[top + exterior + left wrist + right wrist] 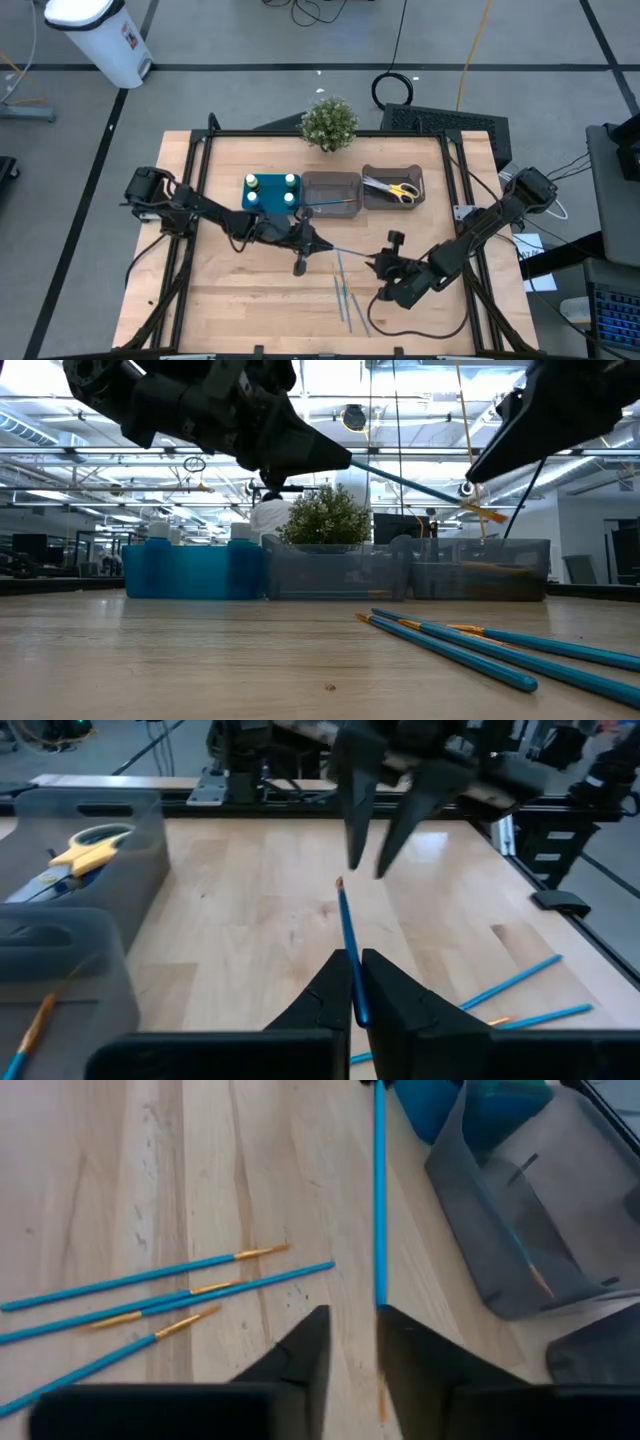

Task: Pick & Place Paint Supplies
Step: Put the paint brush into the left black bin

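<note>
Meanwhile the left claw (312,242) gripped one blue brush (347,952) above the tabletop (230,290), near its middle. Facing it, the right claw (377,264) hung open by the brush's tip. Four more brushes (350,297) lay toward the near edge.

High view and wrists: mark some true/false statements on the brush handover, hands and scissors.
1. The left hand grips a blue brush. True.
2. The right hand is shut on that brush. False: it is open at the brush's free end.
3. The yellow-handled scissors lie on the bare table. False: they are in a grey bin.
4. Other loose brushes lie on the table. True.
</note>
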